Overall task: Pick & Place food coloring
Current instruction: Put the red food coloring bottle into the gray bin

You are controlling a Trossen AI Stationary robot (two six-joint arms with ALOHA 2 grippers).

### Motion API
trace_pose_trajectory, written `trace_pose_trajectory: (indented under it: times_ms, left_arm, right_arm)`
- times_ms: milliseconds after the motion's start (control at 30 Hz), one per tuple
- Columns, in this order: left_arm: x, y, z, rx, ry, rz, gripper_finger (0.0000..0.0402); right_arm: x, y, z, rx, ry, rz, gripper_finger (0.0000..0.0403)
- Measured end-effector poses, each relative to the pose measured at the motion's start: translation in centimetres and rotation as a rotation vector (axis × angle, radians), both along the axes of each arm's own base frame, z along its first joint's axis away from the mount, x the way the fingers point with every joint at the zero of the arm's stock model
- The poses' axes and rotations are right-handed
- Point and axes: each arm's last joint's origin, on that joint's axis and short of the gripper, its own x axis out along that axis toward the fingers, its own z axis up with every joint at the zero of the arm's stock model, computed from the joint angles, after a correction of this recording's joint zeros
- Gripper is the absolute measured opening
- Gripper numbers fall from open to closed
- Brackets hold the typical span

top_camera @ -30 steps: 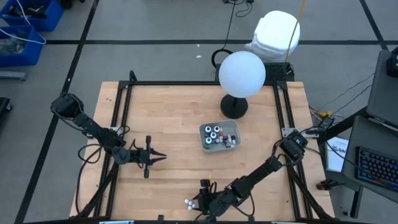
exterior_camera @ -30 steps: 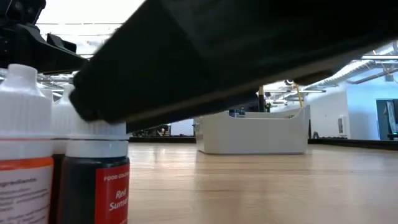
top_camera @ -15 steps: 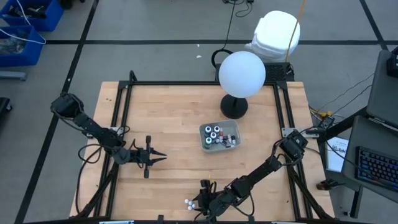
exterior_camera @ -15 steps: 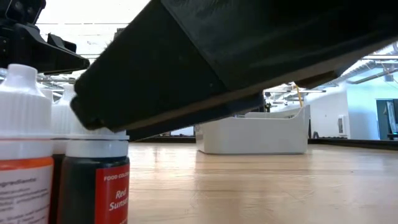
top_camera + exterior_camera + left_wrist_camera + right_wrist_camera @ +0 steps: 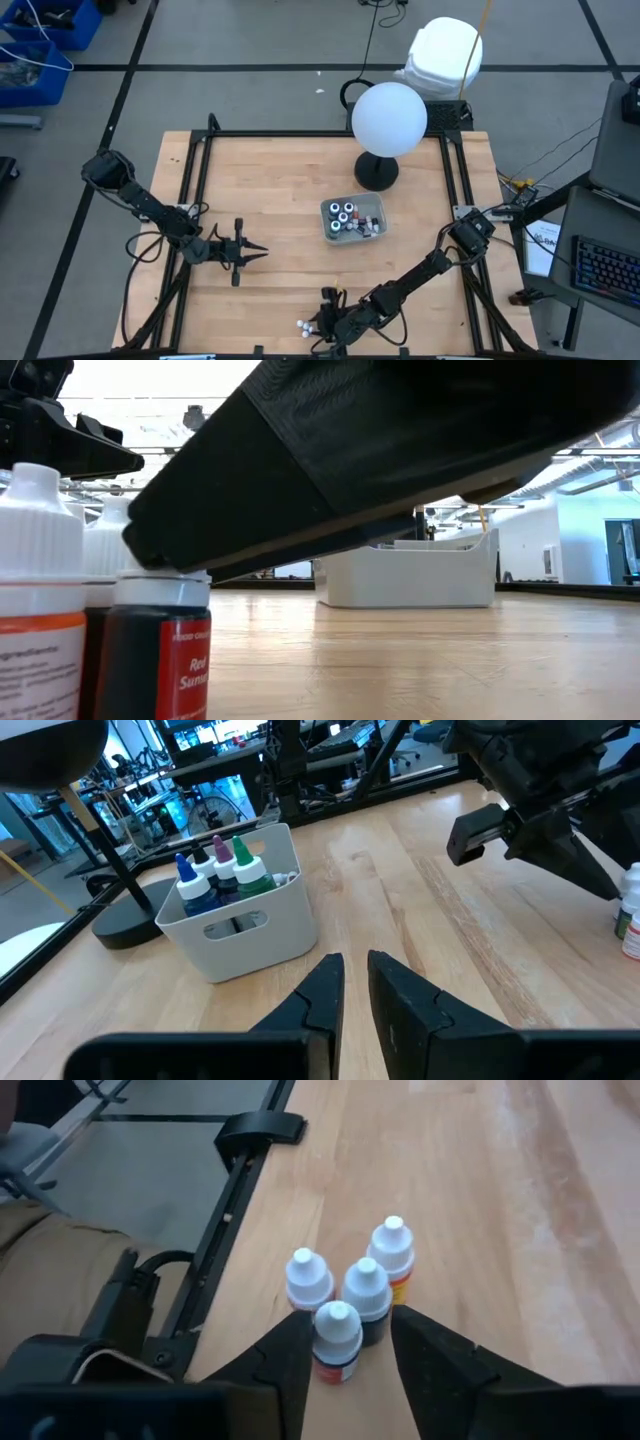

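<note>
Four little food coloring bottles [image 5: 350, 1295] with white caps stand in a cluster on their bases near the table's near edge [image 5: 302, 325]. More bottles [image 5: 215, 870] stand in the pale tray [image 5: 328, 208] at mid-table. My right gripper [image 5: 350, 1320] is low at the cluster, open, one finger on either side of the nearest bottle, the red-labelled one [image 5: 155, 660]. My left gripper [image 5: 262, 252] waits over the table's left half, barely open with a slim gap [image 5: 355, 965], holding nothing. My right gripper comes at the red-labelled bottle [image 5: 335, 1345] slanting down from the table's right, a finger on each side of it. One finger [image 5: 295, 1350] looks to lie against the bottle's side. The other [image 5: 425, 1350] stands apart. The bottle stands on the table, leaning slightly.
A white globe lamp [image 5: 388, 120] on a black round base [image 5: 375, 172] stands behind the tray. Black frame rails [image 5: 200, 200] border the table, and one [image 5: 240, 1190] runs close beside the bottle cluster. Bare wood lies between the tray and the cluster.
My right gripper has shifted a little at the cluster, its finger sinking slightly over the caps in the low view. The red-labelled bottle has tipped a bit, its cap moving toward the table's right while its base stays down. The other bottles stand as before.
</note>
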Motion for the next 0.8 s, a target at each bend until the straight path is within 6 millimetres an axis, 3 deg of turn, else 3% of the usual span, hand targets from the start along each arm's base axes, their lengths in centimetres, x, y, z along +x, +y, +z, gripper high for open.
trace_pose_trajectory:
  times_ms: [467, 800]
  left_arm:
    - [0.00, 0.00, 0.00, 0.000, 0.000, 0.000, 0.0058]
    - [0.00, 0.00, -0.01, 0.000, 0.001, 0.000, 0.0058]
  right_arm:
    - [0.06, 0.01, 0.08, -0.005, -0.007, 0.024, 0.0037]
    - [0.06, 0.01, 0.08, -0.010, -0.009, 0.026, 0.0049]
